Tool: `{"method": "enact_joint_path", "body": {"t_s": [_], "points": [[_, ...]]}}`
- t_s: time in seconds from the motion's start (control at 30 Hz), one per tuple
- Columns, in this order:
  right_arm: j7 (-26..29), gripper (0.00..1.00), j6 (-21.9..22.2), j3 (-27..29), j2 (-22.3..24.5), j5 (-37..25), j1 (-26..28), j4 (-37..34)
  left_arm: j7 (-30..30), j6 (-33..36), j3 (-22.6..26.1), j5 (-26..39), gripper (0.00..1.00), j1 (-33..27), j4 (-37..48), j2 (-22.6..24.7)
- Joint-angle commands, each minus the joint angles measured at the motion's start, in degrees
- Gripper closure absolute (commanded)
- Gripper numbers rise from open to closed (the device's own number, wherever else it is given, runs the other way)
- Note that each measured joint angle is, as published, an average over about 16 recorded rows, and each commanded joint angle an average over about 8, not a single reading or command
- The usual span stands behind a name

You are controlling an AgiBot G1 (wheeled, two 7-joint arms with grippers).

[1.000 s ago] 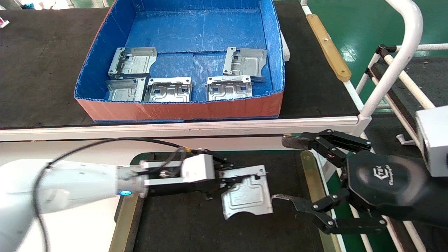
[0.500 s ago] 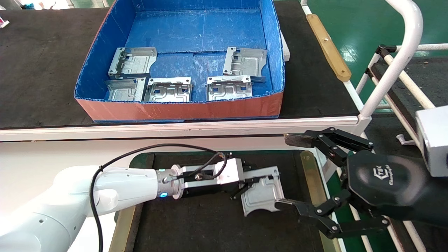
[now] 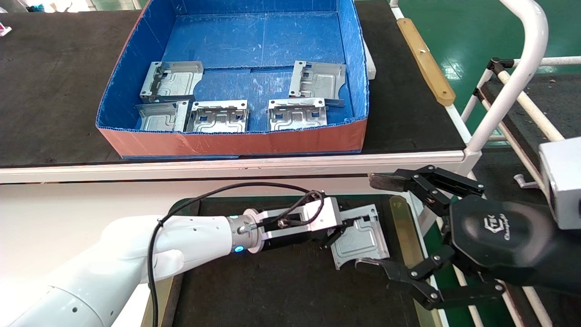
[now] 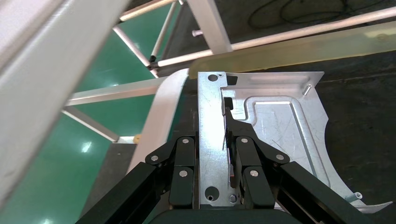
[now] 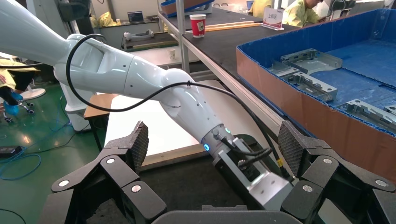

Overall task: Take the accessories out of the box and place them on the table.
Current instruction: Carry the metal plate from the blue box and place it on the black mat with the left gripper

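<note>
My left gripper (image 3: 338, 229) is shut on the bent flange of one silver accessory plate (image 3: 363, 238). It holds the plate low over the right part of the black table mat (image 3: 272, 281); I cannot tell whether it touches. In the left wrist view the fingers (image 4: 184, 154) clamp the flange of the plate (image 4: 280, 121). My right gripper (image 3: 372, 222) is open wide and empty at the mat's right edge, its fingertips higher than the plate. Several more plates (image 3: 219, 116) lie in the blue box (image 3: 227, 143) on the bench behind.
Brass strips (image 3: 401, 227) border the mat. A white rail (image 3: 272, 163) fronts the black bench under the box. A white tube frame (image 3: 513, 77) rises at the right over green floor. The right wrist view shows the left arm (image 5: 187, 107) and the box's wall (image 5: 317, 107).
My left arm has carried the plate to the right across the mat, toward the right brass strip and below the right gripper's fingers. The right gripper has hardly moved.
</note>
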Motion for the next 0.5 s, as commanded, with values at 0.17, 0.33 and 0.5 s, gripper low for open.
{"method": "enact_joint_path", "body": {"t_s": [0.17, 0.33, 0.5], "points": [[0.0, 0.00, 0.0, 0.0, 0.0, 0.0, 0.0, 0.0, -1.7, -2.7, 5.8, -4.1, 1.00, 0.0, -2.1, -0.1], [0.0, 0.00, 0.0, 0.0, 0.0, 0.0, 0.0, 0.0, -1.8, -3.8, 9.4, -7.0, 0.95, -0.4, -2.8, -0.1], [0.0, 0.00, 0.0, 0.0, 0.0, 0.0, 0.0, 0.0, -1.7, -4.6, 12.1, -8.9, 0.34, -0.6, -3.1, -0.1]]}}
